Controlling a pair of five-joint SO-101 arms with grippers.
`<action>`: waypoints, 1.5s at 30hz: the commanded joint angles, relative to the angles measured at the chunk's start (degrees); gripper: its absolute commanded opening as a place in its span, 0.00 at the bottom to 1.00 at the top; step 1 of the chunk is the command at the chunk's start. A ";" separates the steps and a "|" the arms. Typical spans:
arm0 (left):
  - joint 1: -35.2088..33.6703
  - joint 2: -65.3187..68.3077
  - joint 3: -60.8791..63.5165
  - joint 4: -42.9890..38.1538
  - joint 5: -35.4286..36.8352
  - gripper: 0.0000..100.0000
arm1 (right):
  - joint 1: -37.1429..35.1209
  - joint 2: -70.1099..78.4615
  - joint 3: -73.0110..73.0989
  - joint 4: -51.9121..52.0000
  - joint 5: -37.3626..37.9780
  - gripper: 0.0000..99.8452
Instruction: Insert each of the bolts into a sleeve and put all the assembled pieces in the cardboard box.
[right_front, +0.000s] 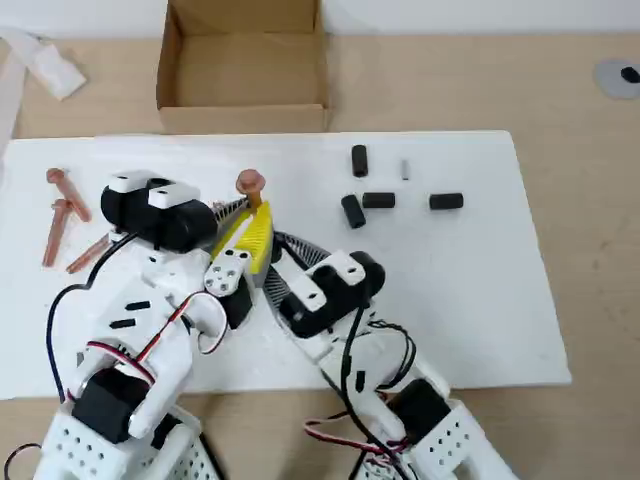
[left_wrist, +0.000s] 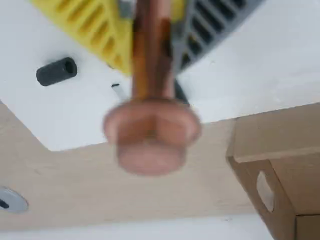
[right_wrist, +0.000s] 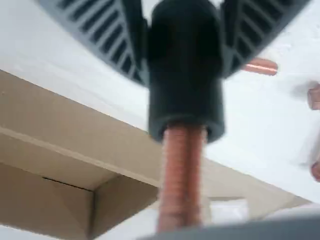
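A copper bolt (right_front: 250, 184) is held up over the white mat (right_front: 460, 300), its head toward the cardboard box (right_front: 243, 65). My left gripper (left_wrist: 152, 50), with a yellow finger (right_front: 252, 238), is shut on the bolt's shaft (left_wrist: 152, 65) behind the head (left_wrist: 151, 131). My right gripper (right_wrist: 185, 65) is shut on a black sleeve (right_wrist: 186, 85), and the bolt's threaded shaft (right_wrist: 181, 180) sticks out of it. The two grippers meet just near of the mat's far edge. Several loose sleeves (right_front: 378, 200) lie at the mat's right, and loose bolts (right_front: 60, 215) at its left.
The open box stands just beyond the mat's far edge (left_wrist: 280, 170) (right_wrist: 75, 165). A small grey pin (right_front: 405, 169) lies among the sleeves. A grey disc (right_front: 617, 77) sits on the wooden table at the far right. One sleeve (left_wrist: 56, 71) shows beyond the yellow finger.
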 joint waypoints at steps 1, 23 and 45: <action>0.70 -0.40 -2.11 4.31 -1.58 0.09 | 1.98 -0.75 -0.57 -0.26 -0.53 0.01; -9.05 2.95 -18.37 20.22 -3.52 0.00 | 4.53 4.53 -9.45 3.43 -3.96 0.01; -43.87 33.63 -20.40 14.77 -9.67 0.00 | 15.08 94.90 -90.59 4.57 -4.13 0.01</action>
